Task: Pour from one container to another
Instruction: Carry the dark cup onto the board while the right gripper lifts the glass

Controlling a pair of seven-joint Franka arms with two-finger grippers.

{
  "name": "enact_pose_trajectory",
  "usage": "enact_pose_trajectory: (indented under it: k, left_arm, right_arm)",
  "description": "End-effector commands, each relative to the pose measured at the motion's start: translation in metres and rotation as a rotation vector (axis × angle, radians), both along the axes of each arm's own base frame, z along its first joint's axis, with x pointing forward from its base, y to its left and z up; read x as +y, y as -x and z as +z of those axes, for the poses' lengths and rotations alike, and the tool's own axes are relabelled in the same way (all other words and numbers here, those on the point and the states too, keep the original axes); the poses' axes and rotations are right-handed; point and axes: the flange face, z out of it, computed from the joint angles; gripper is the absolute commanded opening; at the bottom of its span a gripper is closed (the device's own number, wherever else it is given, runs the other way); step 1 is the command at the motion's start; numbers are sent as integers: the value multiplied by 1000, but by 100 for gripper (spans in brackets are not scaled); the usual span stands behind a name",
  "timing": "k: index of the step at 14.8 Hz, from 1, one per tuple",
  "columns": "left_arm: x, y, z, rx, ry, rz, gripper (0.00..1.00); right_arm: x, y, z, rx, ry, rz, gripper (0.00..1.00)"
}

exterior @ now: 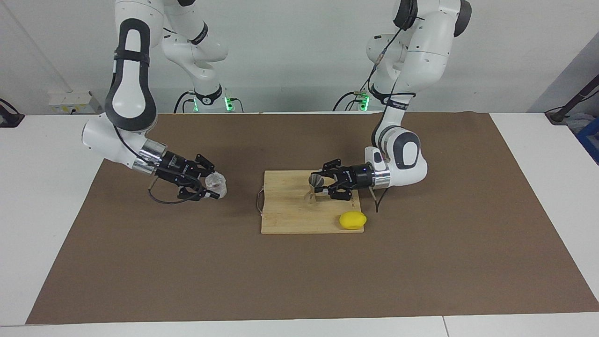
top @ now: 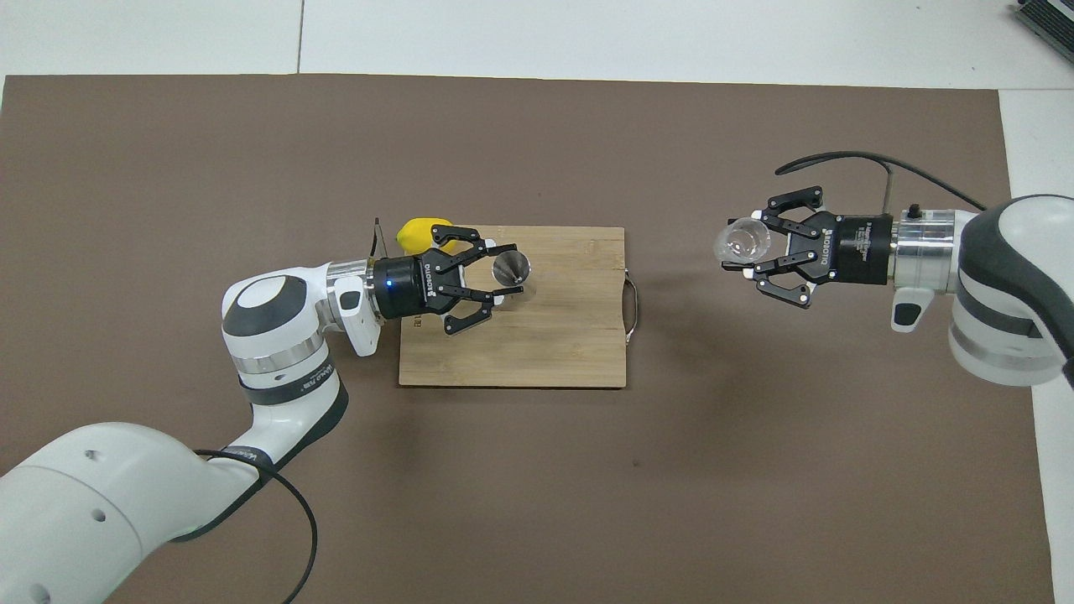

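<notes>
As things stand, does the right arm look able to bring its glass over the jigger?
Probably yes. The right gripper is shut on the glass over bare mat, and nothing stands between it and the jigger, which the left gripper holds upright over the cutting board.

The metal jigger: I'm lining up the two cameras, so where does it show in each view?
Facing view: the jigger is upright, shut in the left gripper, over the cutting board, just right of picture centre.
Overhead view: the jigger, seen mouth-up, just left of picture centre, over the board.
Shared landmark: the lemon at the board's corner.
</notes>
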Motion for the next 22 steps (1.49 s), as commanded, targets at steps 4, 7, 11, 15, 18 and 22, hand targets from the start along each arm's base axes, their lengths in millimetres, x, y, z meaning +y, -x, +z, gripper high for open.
enact_pose_trajectory:
  k: [4, 7, 11, 15, 18, 22]
  left_arm:
    - [-31, 15, -3, -40, -35, 49, 38]
    - [-32, 17, -7, -38, -52, 58, 38]
    - [-29, 18, -21, -48, -73, 66, 38]
    - [-28, 19, -23, -47, -76, 66, 43]
    - [-26, 18, -23, -45, -76, 69, 84]
    - [-23, 18, -24, -41, -77, 74, 100]
  right_arm:
    - [43, 5, 16, 4, 79, 38, 0]
    - [54, 6, 16, 23, 81, 37, 0]
    - [57, 7, 17, 32, 80, 30, 0]
    - [90, 7, 16, 6, 122, 18, 0]
    - [101, 9, 15, 22, 135, 31, 0]
    - [132, 14, 12, 6, 185, 20, 0]
